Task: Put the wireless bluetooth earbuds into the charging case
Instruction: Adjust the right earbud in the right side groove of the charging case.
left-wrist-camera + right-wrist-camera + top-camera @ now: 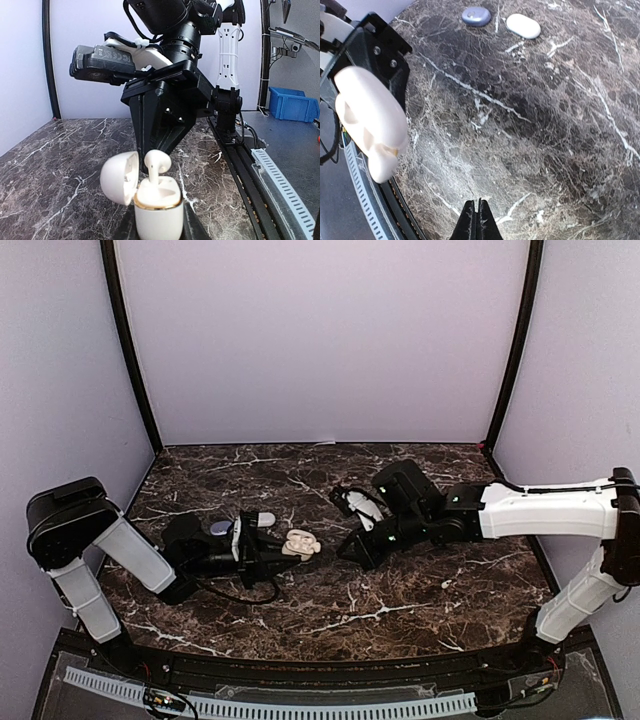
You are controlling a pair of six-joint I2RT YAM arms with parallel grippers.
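My left gripper [160, 234] is shut on the body of a cream charging case [159, 212] with a gold rim, held upright with its lid [119, 177] swung open to the left. One white earbud [157, 164] stands stem-down in a slot of the case, its head above the rim. My right gripper [479, 220] is shut and empty; in the left wrist view it points down just behind the bud [152, 142]. In the top view the case [300, 543] sits between the left gripper [283, 548] and the right gripper [347, 552].
A lavender rounded piece [476, 16] and a white oval piece [523, 25] lie on the marble table [430, 590] behind the left arm; they also show in the top view [220, 528] [265, 519]. A dark object with white parts [358, 504] on the right arm is its wrist camera and mount.
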